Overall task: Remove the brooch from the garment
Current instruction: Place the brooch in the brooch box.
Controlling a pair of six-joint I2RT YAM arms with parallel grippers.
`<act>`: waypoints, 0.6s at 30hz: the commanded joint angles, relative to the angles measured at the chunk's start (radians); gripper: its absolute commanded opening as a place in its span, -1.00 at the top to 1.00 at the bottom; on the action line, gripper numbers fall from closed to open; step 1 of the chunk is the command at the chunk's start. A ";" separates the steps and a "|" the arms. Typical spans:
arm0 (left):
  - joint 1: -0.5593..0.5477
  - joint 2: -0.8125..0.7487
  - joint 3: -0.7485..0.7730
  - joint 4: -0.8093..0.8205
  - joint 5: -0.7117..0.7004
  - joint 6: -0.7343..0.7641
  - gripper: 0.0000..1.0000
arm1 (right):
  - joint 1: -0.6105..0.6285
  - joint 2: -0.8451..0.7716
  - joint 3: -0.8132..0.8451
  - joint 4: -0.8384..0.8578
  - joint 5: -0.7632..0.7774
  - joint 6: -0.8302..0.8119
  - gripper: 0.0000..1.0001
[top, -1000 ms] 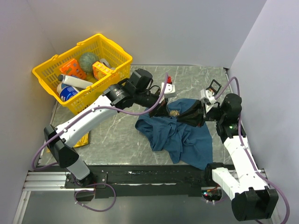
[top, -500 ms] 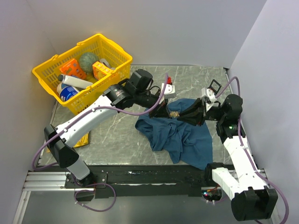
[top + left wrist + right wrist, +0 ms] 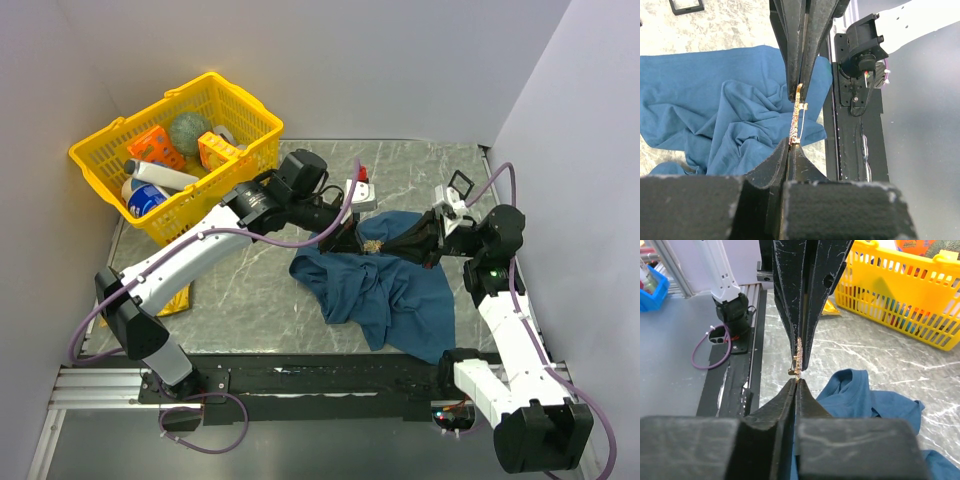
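Observation:
The brooch (image 3: pixel 373 244), a small gold jewelled pin, hangs in the air between my two gripper tips, above the dark blue garment (image 3: pixel 395 295). My left gripper (image 3: pixel 358 242) is shut on one end of it. My right gripper (image 3: pixel 392 246) is shut on the other end. In the left wrist view my left gripper (image 3: pixel 791 146) pinches the brooch (image 3: pixel 797 112), with the garment (image 3: pixel 715 115) crumpled below. In the right wrist view my right gripper (image 3: pixel 796 381) pinches the brooch (image 3: pixel 799 357) from below, with the garment (image 3: pixel 865 400) behind. No cloth shows around the brooch.
A yellow basket (image 3: pixel 100 165) holding several items stands at the back left and shows in the right wrist view (image 3: pixel 905 300). A white bracket sits on my left wrist. A small black frame (image 3: pixel 458 185) lies at the back right. A yellow scrap (image 3: pixel 175 298) lies under the left arm.
My right wrist has shifted slightly to the right. The brooch stays pinched between both grippers at about the same spot.

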 commanded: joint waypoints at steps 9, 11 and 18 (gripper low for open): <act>0.001 -0.016 0.035 0.033 0.001 -0.023 0.52 | -0.005 -0.025 0.002 -0.086 -0.057 -0.128 1.00; 0.001 -0.019 0.036 0.030 -0.002 -0.019 0.46 | 0.004 -0.025 0.097 -0.545 -0.033 -0.539 1.00; 0.001 -0.033 0.015 0.028 -0.021 -0.004 -0.14 | 0.026 -0.040 0.158 -0.792 0.035 -0.880 1.00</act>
